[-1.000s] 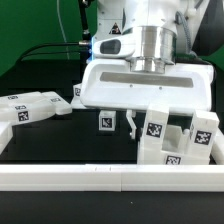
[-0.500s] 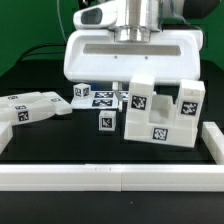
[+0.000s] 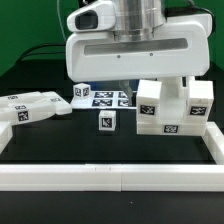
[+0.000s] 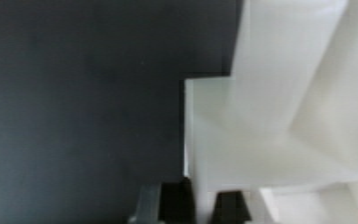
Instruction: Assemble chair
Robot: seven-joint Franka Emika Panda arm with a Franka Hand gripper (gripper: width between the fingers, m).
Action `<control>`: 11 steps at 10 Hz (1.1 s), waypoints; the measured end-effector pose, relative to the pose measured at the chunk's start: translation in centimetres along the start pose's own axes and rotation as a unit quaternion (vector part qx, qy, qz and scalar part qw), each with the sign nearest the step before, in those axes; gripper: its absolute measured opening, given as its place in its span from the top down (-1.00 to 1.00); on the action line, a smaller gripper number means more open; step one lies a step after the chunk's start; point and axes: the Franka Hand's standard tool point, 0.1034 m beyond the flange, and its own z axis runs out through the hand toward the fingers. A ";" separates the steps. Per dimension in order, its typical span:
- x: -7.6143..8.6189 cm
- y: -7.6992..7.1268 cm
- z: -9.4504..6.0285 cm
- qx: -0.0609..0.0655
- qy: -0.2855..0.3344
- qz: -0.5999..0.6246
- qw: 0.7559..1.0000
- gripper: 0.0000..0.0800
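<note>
Our tool [image 4: 197, 206] clamps the half-built chair [image 3: 172, 108] from above, at three o'clock from the loose cube [image 3: 106, 122], likely so we can reposition it on the table [image 3: 60, 140].

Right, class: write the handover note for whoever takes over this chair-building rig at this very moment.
Gripper: shut on a wall of the partly built chair, at the exterior view's right.
Loose: small tagged cube mid-table, apart from the chair; flat tagged parts at the exterior view's left.
Done: several blocks joined into one boxy piece.
Left: probably fitting the cube and flat parts.
</note>
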 end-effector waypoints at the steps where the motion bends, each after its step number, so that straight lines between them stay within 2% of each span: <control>1: -0.1 0.0 0.1 0.000 -0.002 0.000 1.000 0.93; 2: -0.2 0.0 0.2 0.000 -0.003 0.000 1.000 0.93; 3: -0.7 -0.2 -0.2 -0.001 -0.037 -0.008 0.999 0.93; 4: -0.3 -0.5 -0.7 -0.003 -0.063 -0.004 0.998 0.93; 6: 0.3 -1.2 -0.4 -0.012 -0.116 0.005 0.993 0.93; 7: 0.3 -1.6 -0.3 -0.013 -0.116 0.005 0.993 0.93; 11: 0.2 -1.2 -0.1 -0.013 -0.119 0.008 0.993 0.93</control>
